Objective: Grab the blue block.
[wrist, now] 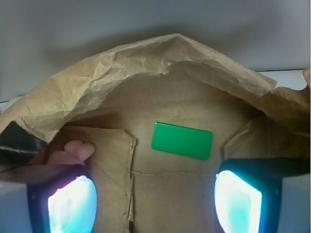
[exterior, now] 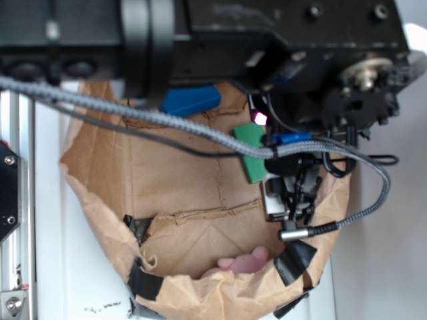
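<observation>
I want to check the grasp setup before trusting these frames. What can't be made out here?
- Blue block: exterior view, upper part hidden by the arm; absent from the wrist view.
- Green block: exterior view, partly covered by cables.
- Gripper: wrist view, cut off by the bottom edge; jaws blurred by glare.
- Pink object: unidentifiable.

A white table [exterior: 60,253] shows mainly on the left of the exterior view. A metal rail [exterior: 15,200] runs along the left edge. In the wrist view, a grey wall [wrist: 73,29] fills the top.
</observation>
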Controlling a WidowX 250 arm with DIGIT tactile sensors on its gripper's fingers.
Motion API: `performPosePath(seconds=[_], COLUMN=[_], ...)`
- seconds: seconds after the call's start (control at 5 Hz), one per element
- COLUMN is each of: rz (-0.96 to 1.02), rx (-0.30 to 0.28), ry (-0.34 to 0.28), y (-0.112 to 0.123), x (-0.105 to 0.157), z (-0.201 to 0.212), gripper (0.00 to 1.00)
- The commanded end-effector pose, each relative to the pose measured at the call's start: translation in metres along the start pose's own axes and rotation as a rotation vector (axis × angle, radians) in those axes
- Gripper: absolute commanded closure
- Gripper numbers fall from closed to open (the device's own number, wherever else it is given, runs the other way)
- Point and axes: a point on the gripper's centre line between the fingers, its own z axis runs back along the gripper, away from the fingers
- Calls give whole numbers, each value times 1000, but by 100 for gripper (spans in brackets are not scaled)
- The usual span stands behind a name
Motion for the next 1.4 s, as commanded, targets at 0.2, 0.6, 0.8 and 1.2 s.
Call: performPosePath(seconds=[0.2, 0.6, 0.8, 1.2], rz=[-93, -94, -45, 20], rx=[64, 113, 148, 170], ry=[-151, -142, -141, -162], y=[41, 49, 48, 54], x=[-69, -78, -54, -24], z=[-11, -32, -46, -46], gripper=[0, 0, 0, 0])
